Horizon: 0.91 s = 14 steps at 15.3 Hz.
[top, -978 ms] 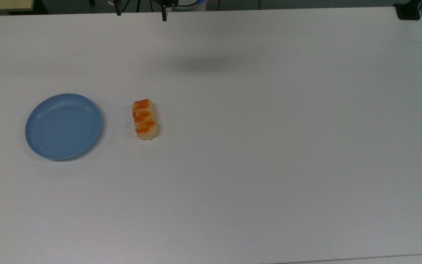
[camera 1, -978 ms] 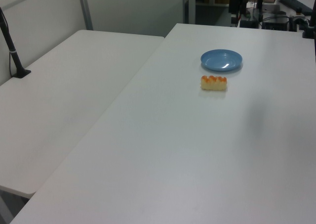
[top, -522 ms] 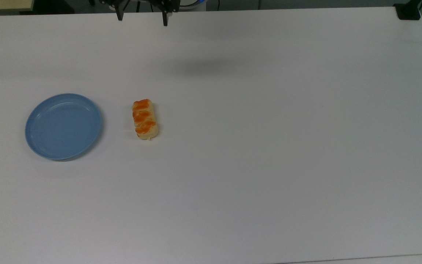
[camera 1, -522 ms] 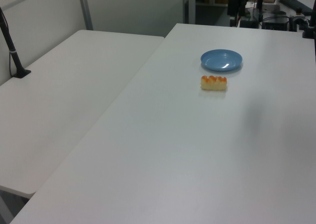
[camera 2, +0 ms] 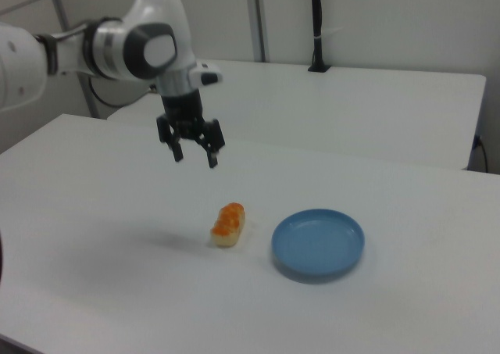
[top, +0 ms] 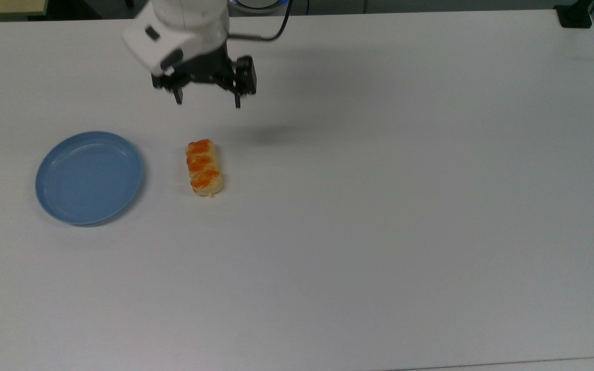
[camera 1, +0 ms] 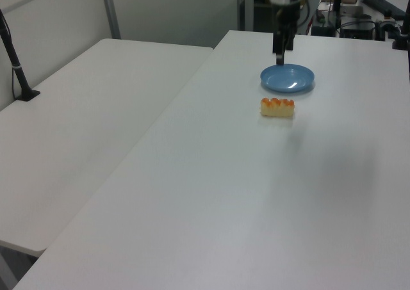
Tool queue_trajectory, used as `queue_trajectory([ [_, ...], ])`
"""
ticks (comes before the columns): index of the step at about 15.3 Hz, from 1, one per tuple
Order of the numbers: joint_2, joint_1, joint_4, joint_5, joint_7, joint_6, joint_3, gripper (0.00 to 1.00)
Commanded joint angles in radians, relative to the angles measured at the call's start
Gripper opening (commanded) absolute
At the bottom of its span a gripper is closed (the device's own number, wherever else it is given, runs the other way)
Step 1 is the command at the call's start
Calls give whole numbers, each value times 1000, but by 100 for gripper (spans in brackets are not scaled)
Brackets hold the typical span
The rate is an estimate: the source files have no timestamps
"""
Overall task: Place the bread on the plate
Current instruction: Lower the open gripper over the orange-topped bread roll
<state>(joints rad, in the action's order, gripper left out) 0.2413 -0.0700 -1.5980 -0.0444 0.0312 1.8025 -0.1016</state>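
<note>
The pincer (top: 207, 102) hangs in the air above the white bench (top: 379, 206), its two dark fingers (top: 237, 101) spread wide apart and pointing downward, with nothing between them. In the right view the pincer (camera 2: 194, 158) sits at the end of the white arm (camera 2: 94, 49), which reaches in from the right view's left. In the left view the pincer (camera 1: 280, 58) appears as a dark vertical shape over the far part of the bench.

The bread (top: 203, 167) lies on the bench below the pincer, apart from it and untouched; in the top view it sits directly under the gap between the fingers, lower in the picture, with its long axis running roughly up and down. Its orange-brown glazed top faces upward (camera 2: 228, 223).

The plate (top: 89, 177) rests flat on the bench, beyond the bread toward the top view's left, near the bread but not touching it. In the right view the plate (camera 2: 318, 243) lies to the bread's right; in the left view the plate (camera 1: 287, 78) lies just behind the bread (camera 1: 277, 107).
</note>
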Motion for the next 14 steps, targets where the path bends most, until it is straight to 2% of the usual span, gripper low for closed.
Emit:
queue_trajectory([
  [1,110,1,-8,-29,68,66,2,100],
  [2,140,2,-13,-69,110,77,2,100],
  [3,154,4,-20,-78,128,93,2,100],
  [10,240,29,-34,-114,138,215,0,100],
  [12,248,32,-34,-114,138,216,0,89],
  [14,262,29,-36,-112,135,218,0,68],
])
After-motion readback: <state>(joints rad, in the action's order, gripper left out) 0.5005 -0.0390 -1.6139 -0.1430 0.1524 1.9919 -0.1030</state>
